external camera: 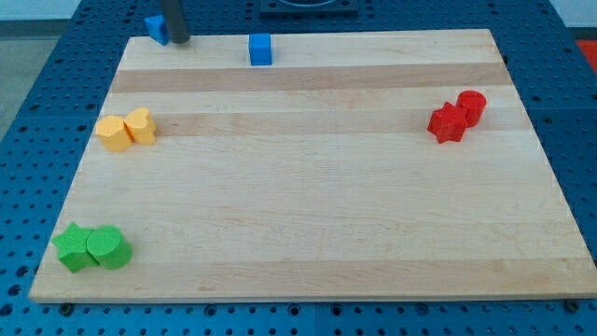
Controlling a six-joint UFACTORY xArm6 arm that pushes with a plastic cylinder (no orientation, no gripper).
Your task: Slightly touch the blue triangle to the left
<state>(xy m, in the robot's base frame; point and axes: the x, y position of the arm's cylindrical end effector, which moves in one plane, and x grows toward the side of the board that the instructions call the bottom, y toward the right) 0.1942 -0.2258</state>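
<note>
Your arm carries no claw, so there is nothing to open, close or grip with; it ends in a dark rod, and my tip (177, 42) sits at the far top-left corner of the surface (308, 215), pressed up against the right side of the blue triangle (156, 28). That placement suits a small leftward push, since the rod is on the side opposite the intended travel. The triangle lies at the very edge, so I judge only a light touch is safe before it slides off. To the triangle's right stands a blue cube (260, 49), apart from the rod. Well below the triangle lie two yellow blocks (126, 130), two green blocks (91, 248) and, far right, two red blocks (457, 116).
</note>
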